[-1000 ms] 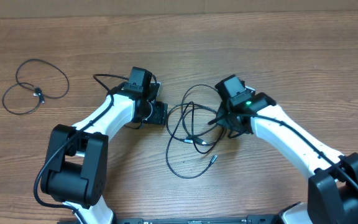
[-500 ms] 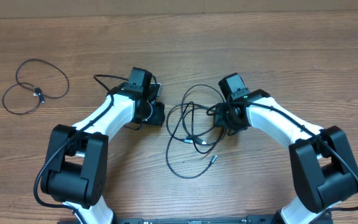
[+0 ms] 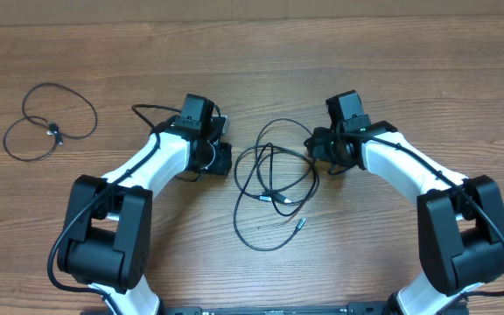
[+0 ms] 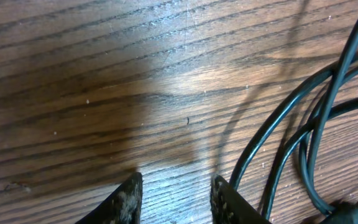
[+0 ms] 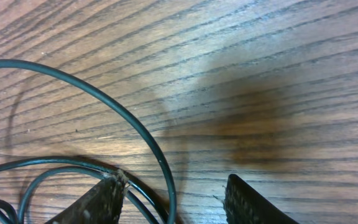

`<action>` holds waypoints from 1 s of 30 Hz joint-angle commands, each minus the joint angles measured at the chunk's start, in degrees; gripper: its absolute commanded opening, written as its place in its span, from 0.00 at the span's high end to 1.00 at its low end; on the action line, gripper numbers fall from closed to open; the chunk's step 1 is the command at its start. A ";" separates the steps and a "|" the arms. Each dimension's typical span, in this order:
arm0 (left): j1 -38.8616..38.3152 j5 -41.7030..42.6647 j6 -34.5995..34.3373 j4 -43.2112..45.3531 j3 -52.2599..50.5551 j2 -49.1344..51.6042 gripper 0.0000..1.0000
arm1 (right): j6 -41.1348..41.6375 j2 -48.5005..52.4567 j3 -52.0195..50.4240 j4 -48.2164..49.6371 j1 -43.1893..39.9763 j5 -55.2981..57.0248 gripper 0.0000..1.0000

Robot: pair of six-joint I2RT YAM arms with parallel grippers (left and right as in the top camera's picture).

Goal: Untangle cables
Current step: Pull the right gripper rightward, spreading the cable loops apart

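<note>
— While the overhead view is up, where do the cables lie?
— Most of them sit in one tangle (image 3: 268,171) on the wooden table (image 3: 252,52). They are thin black cords looped over one another. Several strands run side by side down its middle, and a wide loop curves out below. Two small silver plug ends (image 3: 284,202) show at the lower part of the tangle, one of them just beyond its loops.
— Anything apart from that?
— One more thin black cable (image 3: 55,131) lies alone, well off to the left of the tangle. It forms two open loops with a small dark connector where they meet.
— And the left gripper?
— The left gripper (image 3: 221,159) is low over the wood just left of the tangle. From its wrist camera the fingers (image 4: 126,199) stand a moderate way apart with only bare wood between them. The tangle's strands curve past just outside the right-hand finger in that view.
— The right one?
— The right gripper (image 3: 320,156) is at the tangle's upper right edge. Its fingers (image 5: 253,202) are spread wide and grip nothing. One curved strand runs down into the gap, close to the left-hand finger in that view. Two more arcs pass by that finger; whether it touches them I cannot tell
</note>
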 commanded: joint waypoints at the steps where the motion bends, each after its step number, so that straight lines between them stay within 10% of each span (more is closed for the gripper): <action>1: -0.39 0.98 -0.39 0.37 -0.20 0.50 0.63 | -1.22 -0.33 -0.33 0.37 0.09 -0.13 0.49; 21: -0.39 8.87 -0.37 1.07 -0.20 0.50 0.58 | -1.18 -0.33 -1.44 1.46 0.24 0.72 0.88; 30: -0.46 8.85 -0.39 1.49 -0.20 0.50 0.55 | -1.49 -0.15 -1.44 2.64 0.24 1.81 0.78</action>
